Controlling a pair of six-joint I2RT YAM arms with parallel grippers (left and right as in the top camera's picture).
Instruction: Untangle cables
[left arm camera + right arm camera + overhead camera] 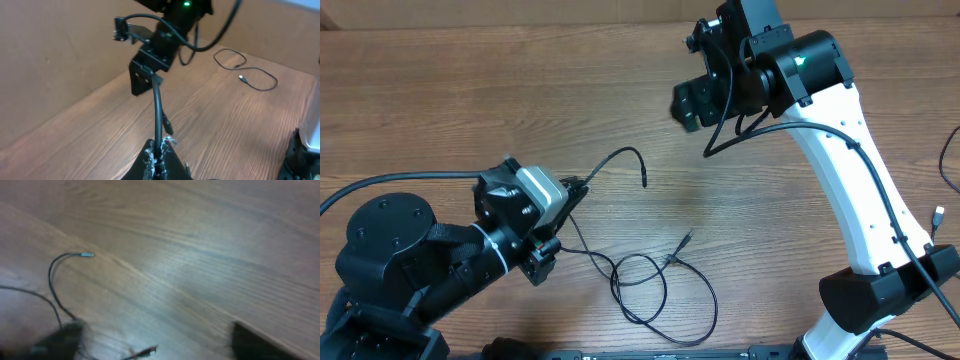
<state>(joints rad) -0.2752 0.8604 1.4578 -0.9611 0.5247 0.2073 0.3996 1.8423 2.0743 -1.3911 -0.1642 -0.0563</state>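
We see the left gripper [582, 186] high over the left of the bench [470, 90], its fingers [150, 159] pressed together on the looped cable [620, 155]. In the left wrist view the cord stands up out of the closed tips.

From that grip one short stretch arcs up and toward the right arm, then bends over so that its free plug [645, 183] points down toward the near edge of the bench. The longer stretch runs the other way, along the wood to the right of the left arm, curls into a loose loop [640, 290] that crosses itself, and ends in a plug [685, 240] that points diagonally up and right. Overall the cord's long axis runs from the gripper to the lower right.

The right gripper [686, 103] hangs above the far side of the bench, well apart from that cord. Its wrist view is blurred, yet its dark fingers [255, 342] sit at opposite corners, spread wide with wood and some cable between them. A green light [803, 60] glows on that arm.

A second cable [243, 79] lies flat near the right edge, apart from both grippers.
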